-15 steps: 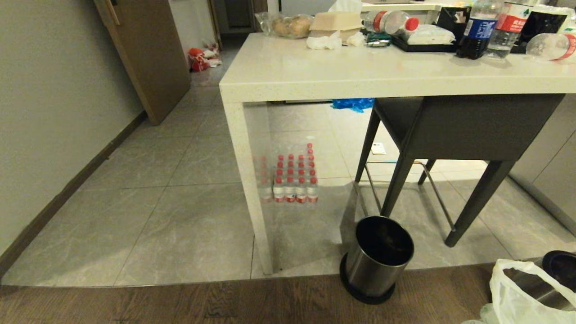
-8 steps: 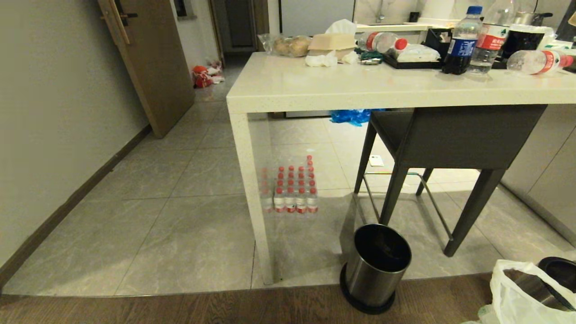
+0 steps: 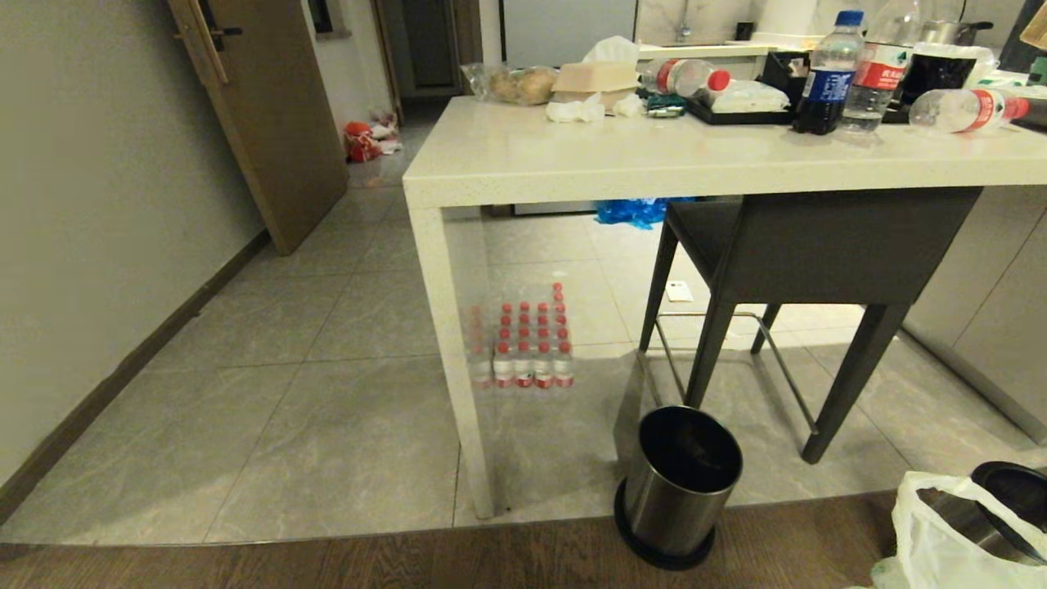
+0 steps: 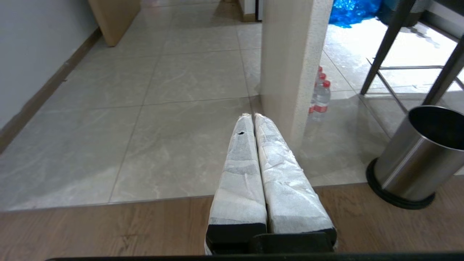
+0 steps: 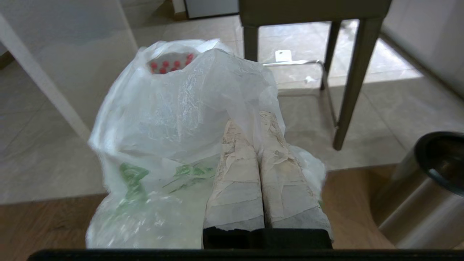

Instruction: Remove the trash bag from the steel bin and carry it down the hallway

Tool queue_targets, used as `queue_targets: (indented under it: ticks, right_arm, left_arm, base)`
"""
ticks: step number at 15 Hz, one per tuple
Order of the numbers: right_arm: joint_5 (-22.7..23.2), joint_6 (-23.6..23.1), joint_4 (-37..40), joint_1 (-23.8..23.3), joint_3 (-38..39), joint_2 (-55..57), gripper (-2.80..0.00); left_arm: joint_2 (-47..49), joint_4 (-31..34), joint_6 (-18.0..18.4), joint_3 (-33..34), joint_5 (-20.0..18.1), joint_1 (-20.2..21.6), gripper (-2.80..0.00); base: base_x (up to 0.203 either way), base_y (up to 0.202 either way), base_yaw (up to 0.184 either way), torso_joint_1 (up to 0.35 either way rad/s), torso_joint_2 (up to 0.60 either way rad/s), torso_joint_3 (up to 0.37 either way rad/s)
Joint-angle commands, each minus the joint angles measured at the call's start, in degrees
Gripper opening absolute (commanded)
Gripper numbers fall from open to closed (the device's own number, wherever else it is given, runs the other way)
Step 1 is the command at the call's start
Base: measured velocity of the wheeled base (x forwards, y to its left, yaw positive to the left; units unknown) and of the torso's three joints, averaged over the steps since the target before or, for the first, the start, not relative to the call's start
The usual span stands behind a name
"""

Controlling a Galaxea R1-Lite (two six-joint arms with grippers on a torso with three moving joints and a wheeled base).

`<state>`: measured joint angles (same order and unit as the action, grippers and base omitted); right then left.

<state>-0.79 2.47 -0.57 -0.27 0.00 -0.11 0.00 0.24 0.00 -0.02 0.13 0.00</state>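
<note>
My right gripper (image 5: 253, 121) is shut on a fold of the trash bag (image 5: 174, 119), a thin whitish bag with green printing that hangs in front of it. In the head view the bag (image 3: 932, 540) shows at the lower right corner, out of any bin. A steel bin (image 3: 679, 483) with a dark, bagless inside stands on the floor by the table leg; it also shows in the left wrist view (image 4: 417, 156). Another steel bin (image 3: 1014, 499) sits just behind the bag (image 5: 424, 188). My left gripper (image 4: 253, 115) is shut on nothing, low over the wood floor. The hallway (image 3: 270, 327) runs ahead on the left.
A white table (image 3: 654, 155) loaded with bottles and boxes stands ahead, with a dark stool (image 3: 818, 245) under it. A pack of red-capped bottles (image 3: 527, 343) lies by the table leg (image 3: 450, 343). A brown door (image 3: 270, 114), a red-orange bag (image 3: 360, 139) and a blue bag (image 3: 638, 209) lie farther off.
The whole head view has shifted, so the camera now looks a little higher. The bins, table and bag keep their places, and the bag stays in the right gripper.
</note>
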Motion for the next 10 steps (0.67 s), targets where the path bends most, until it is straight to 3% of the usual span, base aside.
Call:
queue_targets:
  ticks: [1,10]
  right_arm:
    - [0.08,0.01,-0.04,-0.08,0.00,0.11,-2.80]
    - [0.01,0.00,-0.04,-0.08,0.00,0.11,-2.80]
  left_arm:
    - [0.07,0.02,-0.04,0.11,0.04,0.00,-2.80]
    - [0.05,0.02,-0.21,0.11,0.04,0.00,-2.80]
  base:
    - [0.003,0.109,-0.001,0.005,0.00,0.005]
    - [0.000,0.188,0.010,0.002,0.00,0.002]
